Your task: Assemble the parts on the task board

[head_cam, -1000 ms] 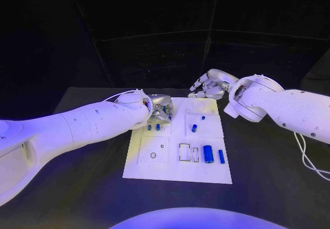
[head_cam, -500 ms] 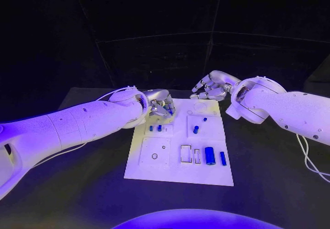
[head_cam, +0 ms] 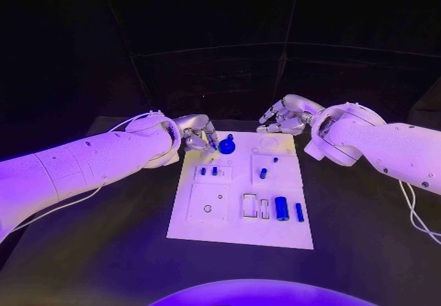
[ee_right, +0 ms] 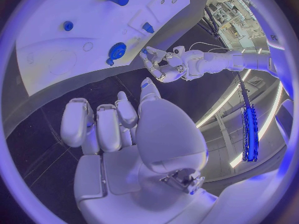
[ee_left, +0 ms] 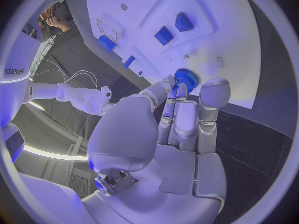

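Head view: left hand (head_cam: 195,136) at the far left corner of the white rectangular task board (head_cam: 241,233), its fingertips beside a round blue knob-like part (head_cam: 227,148) on the board. Right hand (head_cam: 285,118) hangs beyond the board's far edge, fingers curled, holding nothing. Left wrist view: the blue part (ee_left: 185,77) sits just beyond the fingertips (ee_left: 174,88), on the board near its edge. Right wrist view: fingers (ee_right: 102,122) curled and empty, well apart from the board (ee_right: 50,55).

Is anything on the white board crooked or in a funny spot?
Nothing stands out. A round blue piece sits near the white board's far edge by the left robot hand; the other blue pieces lie straight.
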